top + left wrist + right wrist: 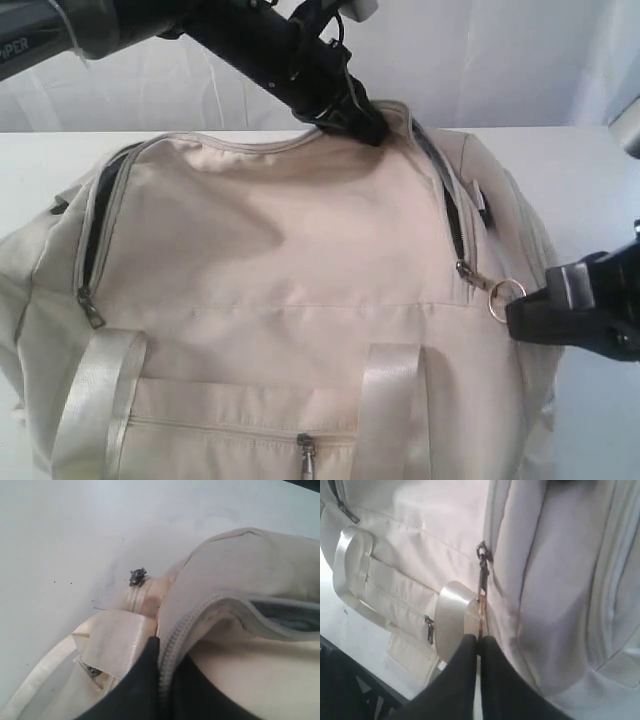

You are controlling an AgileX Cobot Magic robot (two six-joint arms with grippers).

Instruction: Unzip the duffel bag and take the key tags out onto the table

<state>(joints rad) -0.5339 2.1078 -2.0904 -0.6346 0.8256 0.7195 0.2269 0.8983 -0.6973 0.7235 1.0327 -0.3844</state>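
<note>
One duffel bag (pixel 290 240) ring (pixel 505 300) in right gripper (pixel 480 639)

White draped cloth (pixel 480 60) hangs behind far counter (pixel 590 170) edge, vertical folds. Counter white. Light soft, even.

Bright diffuse light; table (pixel 590 170) washed out; soft shadows; wrist views soft, foreground blurred.
</note>
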